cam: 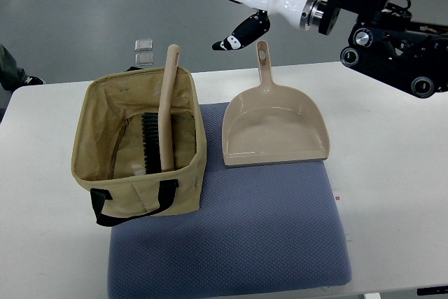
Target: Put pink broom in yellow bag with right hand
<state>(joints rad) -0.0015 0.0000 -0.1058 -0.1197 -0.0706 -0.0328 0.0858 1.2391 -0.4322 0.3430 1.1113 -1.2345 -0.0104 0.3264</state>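
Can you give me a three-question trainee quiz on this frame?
1. True or false: the pink brush-head broom is already inside the yellow fabric bag with black handles.
2. Which describes the right hand? A) gripping the broom B) open, raised beyond the table's far edge C) resting in the dustpan
3. What does the beige plastic dustpan rest on?

Key: 1 true, its handle sticks out over the bag's rim. 2 B. 3 Mostly the blue textured mat, its handle reaching over the white table.
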